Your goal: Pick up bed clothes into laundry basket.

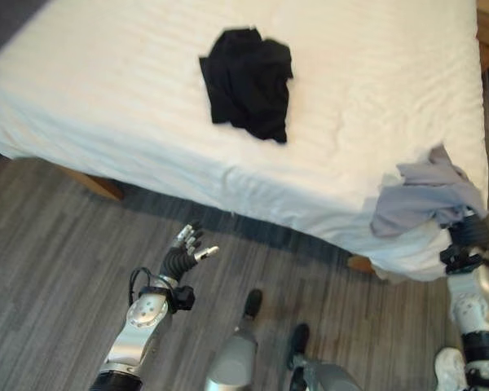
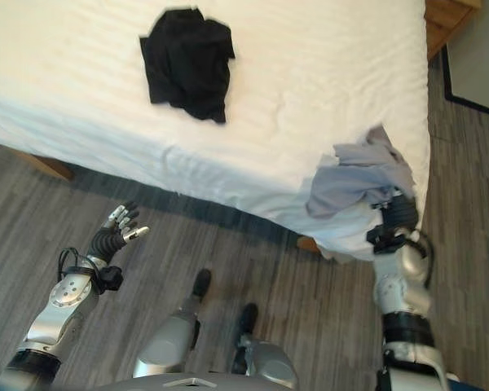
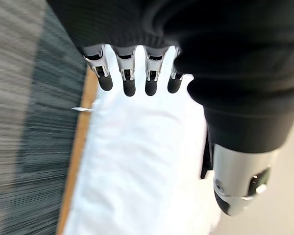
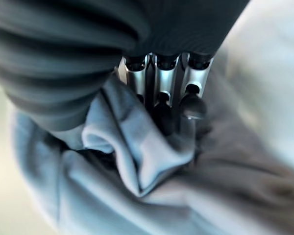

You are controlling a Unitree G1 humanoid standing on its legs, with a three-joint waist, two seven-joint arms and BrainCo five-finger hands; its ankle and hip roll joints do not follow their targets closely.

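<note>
Left eye view: your right hand (image 1: 464,236), lower right of frame, is bunched into the grey garment (image 1: 428,195) hanging off the bed (image 1: 106,90) corner. It's loosely gathered, so I'd guess part could slip free once you lift. The black garment (image 1: 248,81) sits upper middle.

Right eye view: left hand (image 2: 118,232) hovers lower left over the floor (image 2: 253,252).

Left wrist view: fingers (image 3: 128,81) straight, empty.

Right wrist view: fingers (image 4: 161,93) curled into grey cloth.

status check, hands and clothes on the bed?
Right robot hand shut on grey garment at bed corner. Left robot hand open over floor. Black garment untouched mid-bed.
</note>
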